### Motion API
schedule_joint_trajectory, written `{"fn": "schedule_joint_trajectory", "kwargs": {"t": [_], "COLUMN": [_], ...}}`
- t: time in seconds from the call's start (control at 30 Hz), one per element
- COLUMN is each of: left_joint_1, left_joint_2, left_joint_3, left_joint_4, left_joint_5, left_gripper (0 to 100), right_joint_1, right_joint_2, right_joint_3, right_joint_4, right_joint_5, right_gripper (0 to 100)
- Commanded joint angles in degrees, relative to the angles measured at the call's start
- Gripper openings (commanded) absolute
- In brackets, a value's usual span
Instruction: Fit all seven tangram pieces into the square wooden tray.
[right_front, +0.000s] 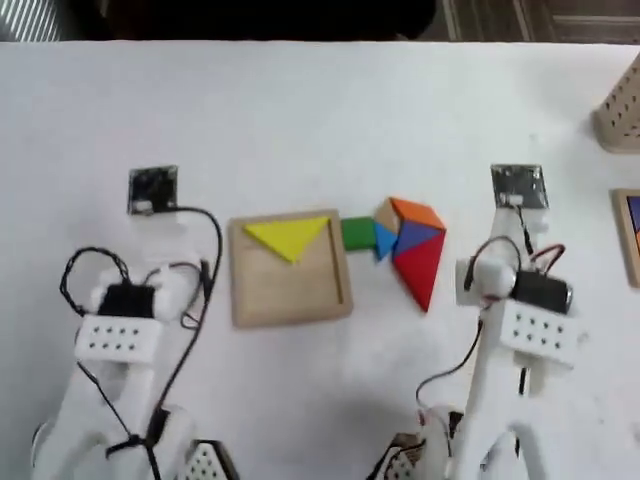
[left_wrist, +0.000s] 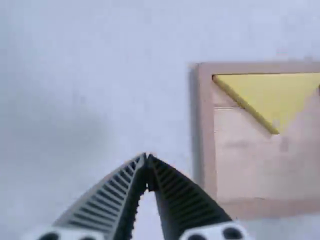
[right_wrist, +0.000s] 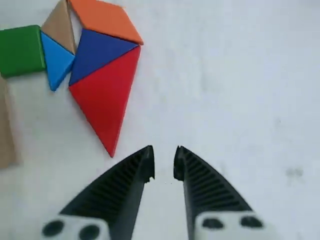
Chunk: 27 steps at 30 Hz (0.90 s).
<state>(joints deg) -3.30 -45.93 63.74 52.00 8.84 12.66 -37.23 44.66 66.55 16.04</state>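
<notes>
The square wooden tray (right_front: 290, 295) lies at the table's middle with a yellow triangle (right_front: 288, 237) in its far part. Just right of it is a cluster: green square (right_front: 357, 232), light blue triangle (right_front: 385, 240), tan triangle (right_front: 386, 215), orange parallelogram (right_front: 418, 212), dark blue triangle (right_front: 418, 237), red triangle (right_front: 422, 268). My left gripper (left_wrist: 147, 167) is shut over bare table beside the tray's rim (left_wrist: 205, 130), near the yellow triangle (left_wrist: 270, 97). My right gripper (right_wrist: 164, 165) is slightly open and holds nothing, a short way from the red triangle's (right_wrist: 102, 97) tip.
The left arm (right_front: 120, 320) stands left of the tray, the right arm (right_front: 520, 300) right of the cluster, both trailing cables. Small dark boards (right_front: 153, 190) (right_front: 518, 187) lie beyond each arm. A perforated block (right_front: 620, 110) and a framed panel (right_front: 628, 235) sit at the right edge.
</notes>
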Motion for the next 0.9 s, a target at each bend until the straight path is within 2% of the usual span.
{"fn": "schedule_joint_trajectory", "kwargs": {"t": [0.0, 0.1, 0.23, 0.33, 0.43, 0.6, 0.87], "left_joint_1": [-1.1, -2.9, -4.3, -4.4, -4.4, -4.3, -4.4], "left_joint_2": [-1.8, -1.8, -1.8, -1.8, -1.8, -1.8, -1.8], "left_joint_3": [-0.4, -0.3, -0.1, -0.1, 0.0, -0.1, 0.0], "left_joint_4": [-1.3, -1.2, -1.2, -1.7, -1.8, -1.8, -1.8], "left_joint_5": [-0.5, -0.4, -0.4, -0.4, -0.4, -0.4, -0.4], "left_gripper": [4, 15, 29, 30, 29, 29, 29], "right_joint_1": [-3.7, -9.6, -14.9, -17.6, -18.9, -18.3, -18.5], "right_joint_2": [11.0, 18.0, 24.4, 27.8, 31.4, 36.5, 42.1], "right_joint_3": [-7.4, -8.4, -8.1, -8.1, -8.1, -8.7, -14.9], "right_joint_4": [0.3, -3.2, -8.6, -11.5, -14.2, -18.1, -16.3], "right_joint_5": [-4.7, -8.3, -15.0, -18.9, -21.1, -21.0, -21.0], "right_gripper": [8.7, 9.4, 17.4, 24.1, 26.4, 27.1, 31.7]}}
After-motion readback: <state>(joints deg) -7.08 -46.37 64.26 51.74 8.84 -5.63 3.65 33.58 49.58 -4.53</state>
